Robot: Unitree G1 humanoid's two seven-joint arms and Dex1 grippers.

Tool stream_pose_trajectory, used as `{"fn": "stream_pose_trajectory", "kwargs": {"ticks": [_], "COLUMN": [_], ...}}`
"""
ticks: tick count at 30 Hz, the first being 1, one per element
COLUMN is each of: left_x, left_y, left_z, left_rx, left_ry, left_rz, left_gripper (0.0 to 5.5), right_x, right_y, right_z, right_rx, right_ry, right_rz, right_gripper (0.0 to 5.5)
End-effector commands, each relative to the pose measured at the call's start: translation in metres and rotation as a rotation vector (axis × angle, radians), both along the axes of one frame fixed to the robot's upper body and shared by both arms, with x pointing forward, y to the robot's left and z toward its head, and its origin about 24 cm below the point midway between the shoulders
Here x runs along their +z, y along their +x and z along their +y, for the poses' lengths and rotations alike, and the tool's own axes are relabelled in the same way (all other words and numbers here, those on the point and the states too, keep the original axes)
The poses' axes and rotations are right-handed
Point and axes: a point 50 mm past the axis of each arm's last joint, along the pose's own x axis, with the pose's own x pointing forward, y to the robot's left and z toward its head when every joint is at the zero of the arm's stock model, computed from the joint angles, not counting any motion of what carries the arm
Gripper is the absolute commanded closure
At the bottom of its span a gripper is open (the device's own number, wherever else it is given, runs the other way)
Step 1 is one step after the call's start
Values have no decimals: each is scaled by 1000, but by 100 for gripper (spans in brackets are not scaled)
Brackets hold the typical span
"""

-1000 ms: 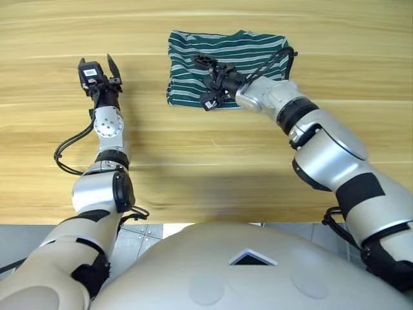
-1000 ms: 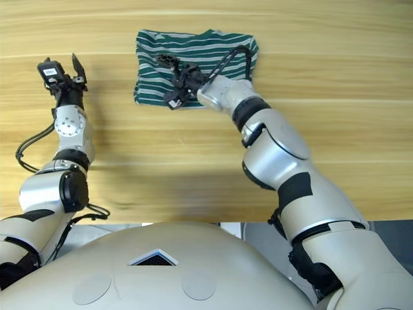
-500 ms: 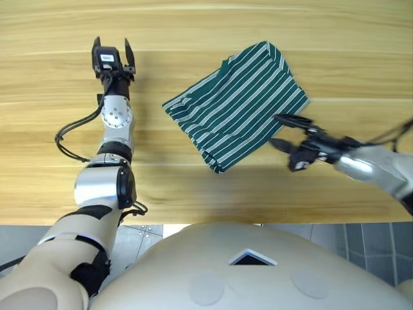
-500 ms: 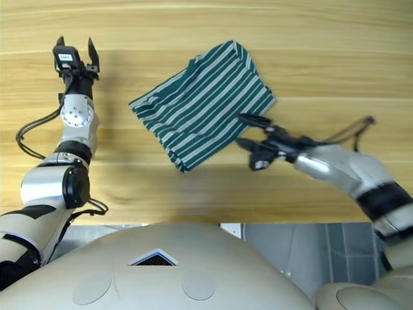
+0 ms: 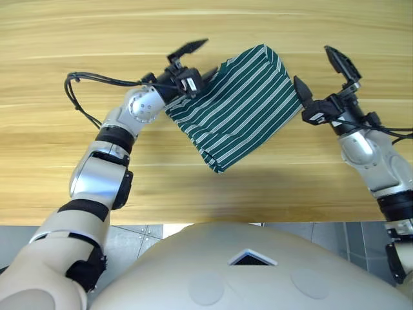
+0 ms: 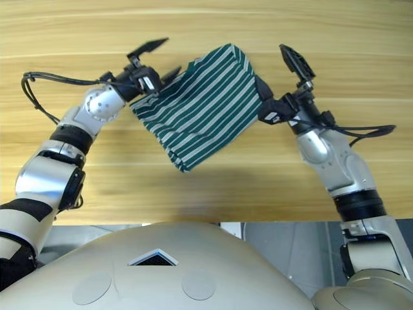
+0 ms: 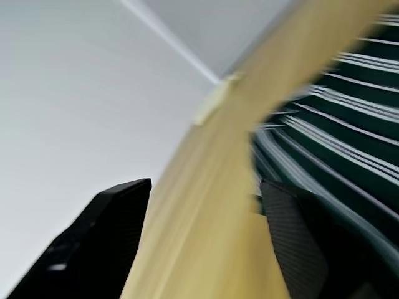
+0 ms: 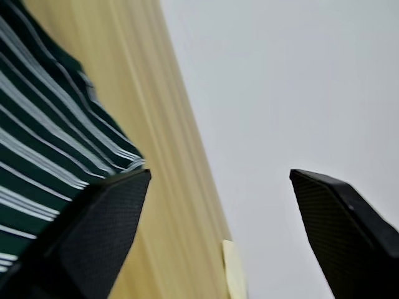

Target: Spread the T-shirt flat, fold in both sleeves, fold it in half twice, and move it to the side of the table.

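Left tool (image 5: 208, 57), right tool (image 5: 311, 64) moved to T-shirt (image 5: 239, 103) edges.

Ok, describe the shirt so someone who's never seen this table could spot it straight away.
Start at the light wooden table. Between the left gripper and right gripper lies a folded dark green T-shirt with thin white stripes, turned diagonally. Its stripes set it apart from the plain wood and black grippers.
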Motion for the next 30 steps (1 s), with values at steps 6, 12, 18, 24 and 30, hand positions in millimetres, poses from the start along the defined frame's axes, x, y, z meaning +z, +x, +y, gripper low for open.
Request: {"fn": "stream_pose_trajectory", "kwargs": {"ticks": [6, 12, 18, 24, 30], "left_x": [-36, -40, -56, 1, 46], "left_y": [-3, -4, -69, -79, -59], "left_z": [7, 76, 80, 47, 48], "left_rx": [-107, 297, 380, 390, 568], "left_ry": [456, 338, -2, -355, -788], "left_rz": [4, 34, 209, 251, 320], "left_gripper": [225, 225, 225, 225, 225], "right_x": [-15, -18, -6, 2, -3], "right_y": [18, 14, 11, 11, 3], "right_z": [22, 25, 18, 25, 40], "right_rx": [46, 67, 85, 121, 173], "right_ry": [-42, -64, -97, -94, -75], "right_rz": [17, 33, 17, -7, 18], "right_gripper": [136, 136, 136, 136, 136]}}
